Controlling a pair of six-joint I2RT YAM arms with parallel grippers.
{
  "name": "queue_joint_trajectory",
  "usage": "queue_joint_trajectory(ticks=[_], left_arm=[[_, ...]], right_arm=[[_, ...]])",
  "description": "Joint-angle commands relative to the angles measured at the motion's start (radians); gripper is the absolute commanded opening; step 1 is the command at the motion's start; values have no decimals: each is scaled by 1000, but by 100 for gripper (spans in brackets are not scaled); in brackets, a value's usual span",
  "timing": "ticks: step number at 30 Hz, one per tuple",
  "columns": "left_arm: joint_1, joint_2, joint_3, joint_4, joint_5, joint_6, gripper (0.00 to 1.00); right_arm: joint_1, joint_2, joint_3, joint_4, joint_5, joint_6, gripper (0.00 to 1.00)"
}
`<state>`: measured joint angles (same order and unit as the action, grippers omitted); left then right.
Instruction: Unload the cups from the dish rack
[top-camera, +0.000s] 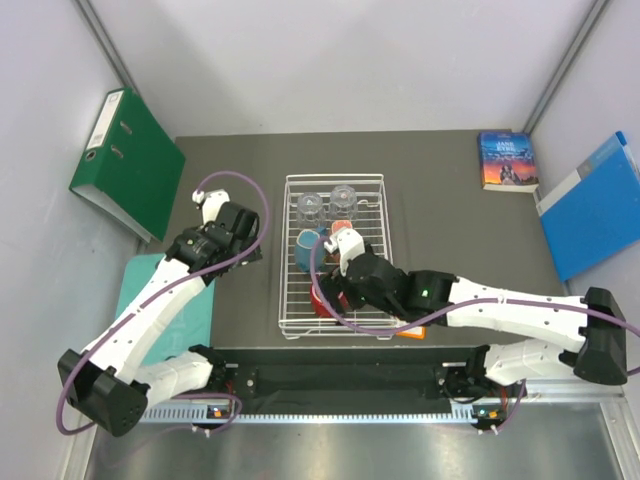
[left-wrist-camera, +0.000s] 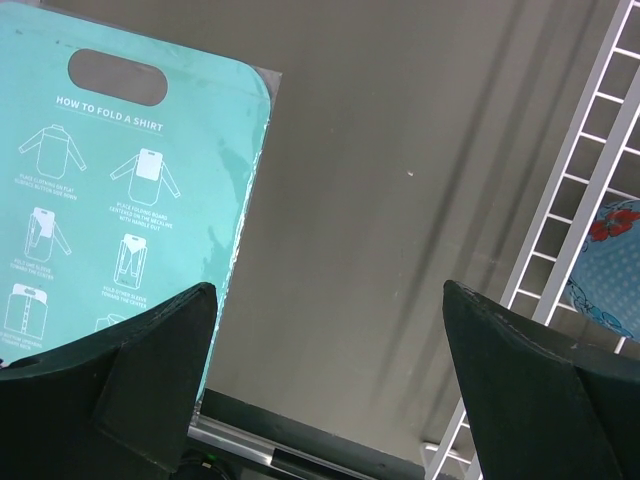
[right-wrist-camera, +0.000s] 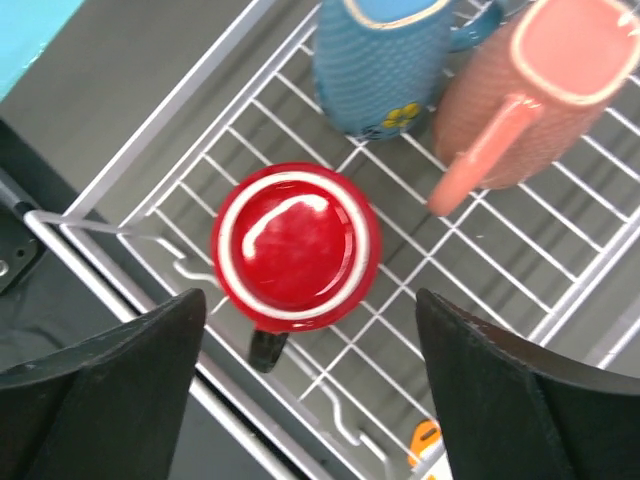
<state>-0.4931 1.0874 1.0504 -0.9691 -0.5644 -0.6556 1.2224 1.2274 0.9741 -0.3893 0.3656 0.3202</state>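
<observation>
Standing in white wire rack (right-wrist-camera: 160, 115) — red mug (right-wrist-camera: 295, 245), glossy, white-ringed top

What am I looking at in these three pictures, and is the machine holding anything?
These are two robot arms bolted to the near edge of a dark table. One picture looks down from above; the other two come from a camera on each wrist. On the table stands a white wire dish rack holding a red mug, a light-blue mug, a salmon-pink mug and two glass tumblers. Nearby are a green binder, a book, a blue folder and a teal shirt-folding board. The left tool is open over bare table beside the rack. The right tool is open, hovering above the red mug. Neither holds anything.
</observation>
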Motion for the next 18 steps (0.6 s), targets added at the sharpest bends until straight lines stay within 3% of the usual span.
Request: queue_joint_trajectory(ticks=[1, 3, 18], left_arm=[[-5, 9, 2, 41, -2, 11, 99], [-5, 14, -3, 43, 3, 10, 99], [-4, 9, -49, 47, 23, -25, 99]], right_arm=[[54, 1, -9, 32, -11, 57, 82], [75, 4, -18, 29, -10, 66, 74], [109, 78, -25, 23, 24, 212, 64]])
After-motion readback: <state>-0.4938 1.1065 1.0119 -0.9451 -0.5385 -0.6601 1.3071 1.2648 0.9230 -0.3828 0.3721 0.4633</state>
